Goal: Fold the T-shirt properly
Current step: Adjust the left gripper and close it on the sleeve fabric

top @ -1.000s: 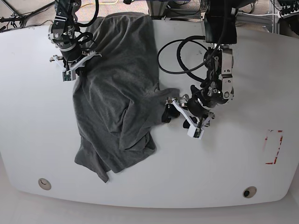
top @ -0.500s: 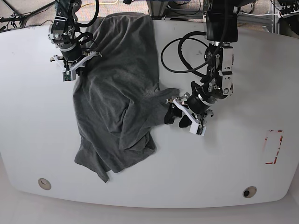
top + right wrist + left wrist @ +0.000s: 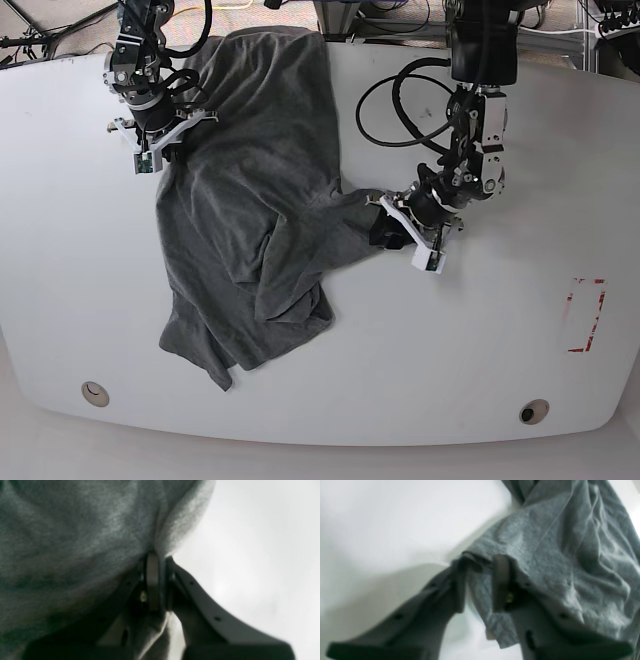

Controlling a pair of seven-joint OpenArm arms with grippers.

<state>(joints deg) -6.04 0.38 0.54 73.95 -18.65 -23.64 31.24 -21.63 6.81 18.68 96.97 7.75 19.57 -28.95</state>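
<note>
The dark grey T-shirt (image 3: pixel 250 200) lies crumpled on the white table, running from the far middle down to the front left. My left gripper (image 3: pixel 388 228) is at the shirt's right side, closing on a sleeve edge. In the left wrist view, the left gripper (image 3: pixel 481 561) has a fold of the T-shirt (image 3: pixel 557 542) between its fingers. My right gripper (image 3: pixel 163 150) is at the shirt's far-left edge. In the right wrist view, the right gripper (image 3: pixel 160 562) is pinched shut on the T-shirt (image 3: pixel 75 542).
The white table (image 3: pixel 520 330) has a red marked rectangle (image 3: pixel 585 315) at the right. Round holes (image 3: pixel 95 393) (image 3: pixel 534 411) sit near its front edge. A black cable loop (image 3: pixel 400 110) hangs from the left arm, beside the shirt.
My left gripper has moved right and down to the shirt's right sleeve edge and is closing on it. The right gripper has stayed shut on the far-left edge.
</note>
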